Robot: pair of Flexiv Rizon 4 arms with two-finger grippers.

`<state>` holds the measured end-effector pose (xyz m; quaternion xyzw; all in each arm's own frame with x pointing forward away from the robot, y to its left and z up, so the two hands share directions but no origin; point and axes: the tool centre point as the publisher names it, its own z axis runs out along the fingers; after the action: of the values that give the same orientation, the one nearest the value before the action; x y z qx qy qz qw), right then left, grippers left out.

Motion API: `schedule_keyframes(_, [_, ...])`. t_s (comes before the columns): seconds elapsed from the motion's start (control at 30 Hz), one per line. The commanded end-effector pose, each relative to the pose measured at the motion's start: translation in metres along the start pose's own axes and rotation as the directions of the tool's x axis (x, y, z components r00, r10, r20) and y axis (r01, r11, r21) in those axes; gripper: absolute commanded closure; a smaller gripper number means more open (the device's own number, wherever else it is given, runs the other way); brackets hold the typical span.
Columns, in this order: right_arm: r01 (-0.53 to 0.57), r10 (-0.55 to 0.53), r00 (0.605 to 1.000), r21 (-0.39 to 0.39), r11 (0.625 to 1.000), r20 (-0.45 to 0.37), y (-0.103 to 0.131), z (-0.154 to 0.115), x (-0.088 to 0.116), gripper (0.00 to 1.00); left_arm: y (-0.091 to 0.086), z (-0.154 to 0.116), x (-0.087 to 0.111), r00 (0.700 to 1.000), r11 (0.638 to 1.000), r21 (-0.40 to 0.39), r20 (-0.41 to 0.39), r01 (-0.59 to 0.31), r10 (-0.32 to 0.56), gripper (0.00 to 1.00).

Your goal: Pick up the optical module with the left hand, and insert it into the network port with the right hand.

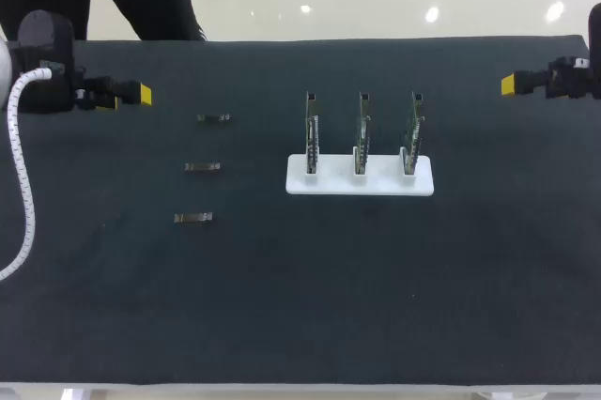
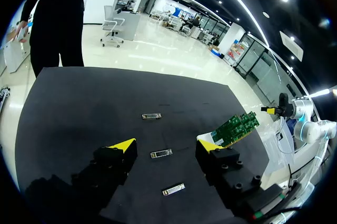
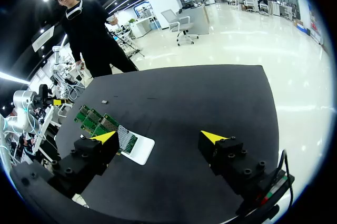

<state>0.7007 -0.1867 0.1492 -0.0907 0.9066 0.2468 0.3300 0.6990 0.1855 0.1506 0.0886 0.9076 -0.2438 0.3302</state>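
Three small metal optical modules lie in a column left of centre: far (image 1: 214, 117), middle (image 1: 203, 167), near (image 1: 193, 218). A white stand (image 1: 360, 184) right of them holds three upright green circuit boards (image 1: 362, 132) carrying the network ports. My left gripper (image 1: 141, 95) hovers at the far left, open and empty. In its wrist view the gripper (image 2: 166, 145) is open above the middle module (image 2: 161, 153), with the boards (image 2: 236, 128) off to one side. My right gripper (image 1: 510, 84) hangs open at the far right. In its own view the right gripper (image 3: 158, 137) is empty, the boards (image 3: 100, 123) beside one finger.
The black table mat (image 1: 300, 306) spreads wide in front of the modules and stand. A white cable (image 1: 23, 193) hangs from my left arm along the left edge. A person stands beyond the far edge without reaching over the table.
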Motion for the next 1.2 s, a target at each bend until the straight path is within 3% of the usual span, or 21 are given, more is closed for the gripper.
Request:
schedule_keyframes(0.03, [-0.001,0.001,1.0,0.008,1.0,0.0,0.002,-0.001,0.0,0.0,0.0,0.0,-0.001,1.0,1.0,-0.002,-0.003,0.0,0.0,0.0])
schedule_keyframes(0.77, [-0.001,0.001,1.0,0.008,1.0,0.0,0.002,-0.001,0.0,0.0,0.0,0.0,-0.001,1.0,1.0,-0.002,-0.003,0.0,0.0,0.0])
schedule_keyframes(0.9, [-0.001,0.001,1.0,0.008,1.0,0.0,0.002,-0.001,0.0,0.0,-0.014,-0.009,0.008,0.992,0.986,0.116,-0.029,-0.118,0.122,0.0])
schedule_keyframes(1.0, [-0.001,0.001,1.0,0.008,1.0,0.0,0.002,-0.001,0.0,0.0,-0.014,-0.014,0.016,0.969,0.956,0.189,-0.063,-0.225,0.24,0.0])
schedule_keyframes(1.2, [-0.001,0.001,1.0,0.008,1.0,0.0,0.002,-0.001,0.0,0.0,-0.007,-0.015,0.03,0.876,0.867,0.292,-0.151,-0.403,0.458,0.0])
